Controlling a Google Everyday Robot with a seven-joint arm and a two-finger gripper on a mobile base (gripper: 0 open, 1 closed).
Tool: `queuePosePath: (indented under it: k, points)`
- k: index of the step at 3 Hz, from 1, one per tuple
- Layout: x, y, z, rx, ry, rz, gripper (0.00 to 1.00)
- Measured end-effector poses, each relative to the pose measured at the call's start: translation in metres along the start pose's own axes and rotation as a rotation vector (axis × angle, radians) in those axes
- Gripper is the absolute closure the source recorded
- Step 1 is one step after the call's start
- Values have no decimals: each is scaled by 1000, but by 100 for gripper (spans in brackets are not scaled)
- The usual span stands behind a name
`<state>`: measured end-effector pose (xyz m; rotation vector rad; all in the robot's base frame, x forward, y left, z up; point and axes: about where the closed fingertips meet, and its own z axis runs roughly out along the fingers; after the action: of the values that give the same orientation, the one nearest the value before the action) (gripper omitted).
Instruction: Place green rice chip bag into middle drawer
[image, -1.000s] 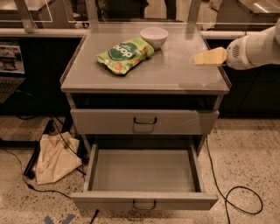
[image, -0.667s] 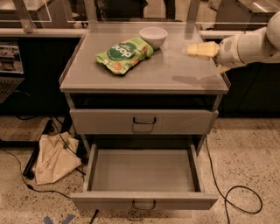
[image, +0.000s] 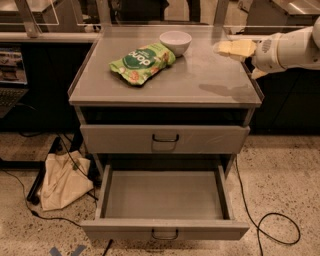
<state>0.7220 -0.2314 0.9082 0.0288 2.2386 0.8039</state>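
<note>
The only writing I can make out is on the green rice chip bag (image: 142, 62). Large white letters on its dark green round logo look to me like "dang", though I can't be sure of that. The smaller print around the logo is too fine for me to read. The gripper (image: 235, 48) hangs well to the right of the bag.

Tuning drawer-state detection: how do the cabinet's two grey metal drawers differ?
The upper grey metal drawer is shut; the lower grey metal middle drawer is pulled out. The upper drawer shows only its front; the middle drawer shows its floor. Both have dark wire handles. The gripper hovers over the cabinet top's right side.
</note>
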Motion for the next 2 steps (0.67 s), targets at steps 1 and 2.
queuePosePath:
  k: [1,2]
  points:
    - [10,-2,33,45,20,-2,0]
    - [15,11,75,33,64,-9,0]
